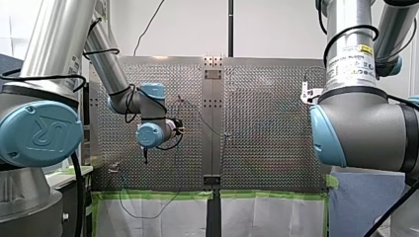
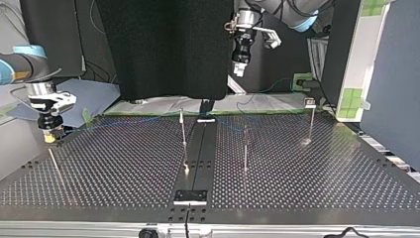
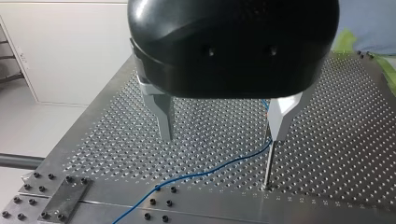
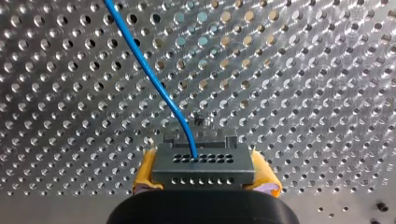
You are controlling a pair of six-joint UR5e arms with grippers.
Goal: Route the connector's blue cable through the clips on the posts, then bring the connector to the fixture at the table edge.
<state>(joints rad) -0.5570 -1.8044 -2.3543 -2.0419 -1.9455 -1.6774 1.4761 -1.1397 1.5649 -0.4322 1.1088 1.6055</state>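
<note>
In the right wrist view my right gripper [image 4: 205,179] is shut with its yellow pads [image 4: 148,172] on the grey connector [image 4: 203,164], just above the perforated table. The blue cable [image 4: 154,79] leaves the connector's top and runs away ahead. In the top view this gripper [image 2: 49,137] hangs low at the table's left edge. My left gripper [image 3: 224,137] is open with nothing between its metal fingers [image 3: 163,116]. It hovers above a thin post [image 3: 268,163] that the blue cable [image 3: 210,170] reaches. In the top view it [image 2: 239,69] hangs high over the far edge.
Several thin posts stand on the table: one left of the middle [image 2: 183,129], one right of it [image 2: 245,148], one far right [image 2: 311,119] and a leaning one near left [image 2: 54,166]. A small plate fixture [image 2: 190,197] sits at the near edge. Green tape lines the far edge.
</note>
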